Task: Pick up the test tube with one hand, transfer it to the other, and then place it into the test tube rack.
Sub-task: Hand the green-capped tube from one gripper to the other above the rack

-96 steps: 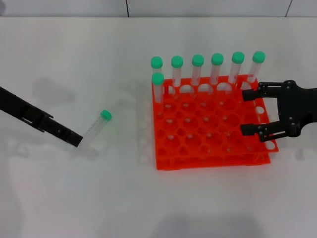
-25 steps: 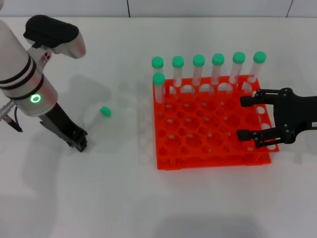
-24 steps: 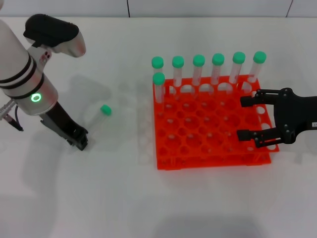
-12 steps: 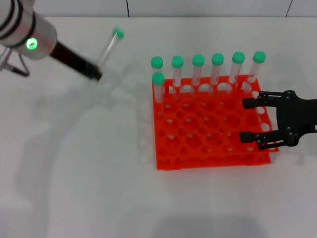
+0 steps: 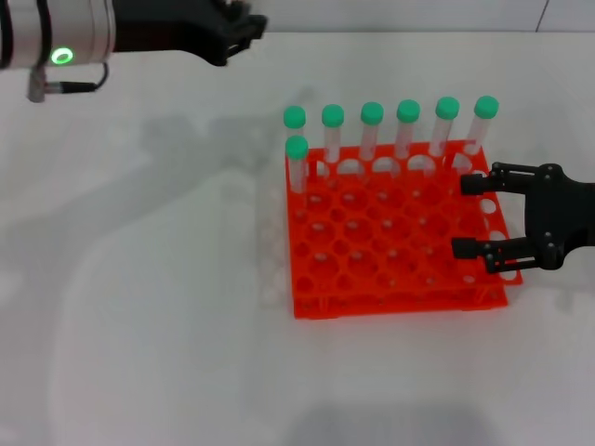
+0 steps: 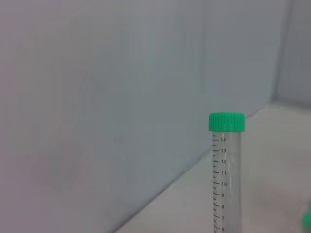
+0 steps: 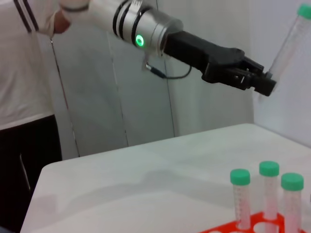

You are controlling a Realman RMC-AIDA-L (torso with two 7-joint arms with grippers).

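Note:
My left gripper (image 5: 244,26) is raised high at the back left, and in the right wrist view it (image 7: 266,85) is shut on the lower end of the test tube (image 7: 290,39). The tube tilts upward with its green cap at the top. The left wrist view shows the clear tube (image 6: 226,179) and its scale marks. The tube is out of the head view. My right gripper (image 5: 458,215) is open and empty, low over the right edge of the orange test tube rack (image 5: 372,269).
Several green-capped tubes (image 5: 372,130) stand along the rack's back row, and one more (image 5: 297,163) stands at its left edge. They also show in the right wrist view (image 7: 268,189). A person in a white shirt (image 7: 24,68) stands beyond the table.
My left gripper took the tube off the table at the left and lifted it up and toward the back, out of the head view. My right gripper has stayed by the rack.

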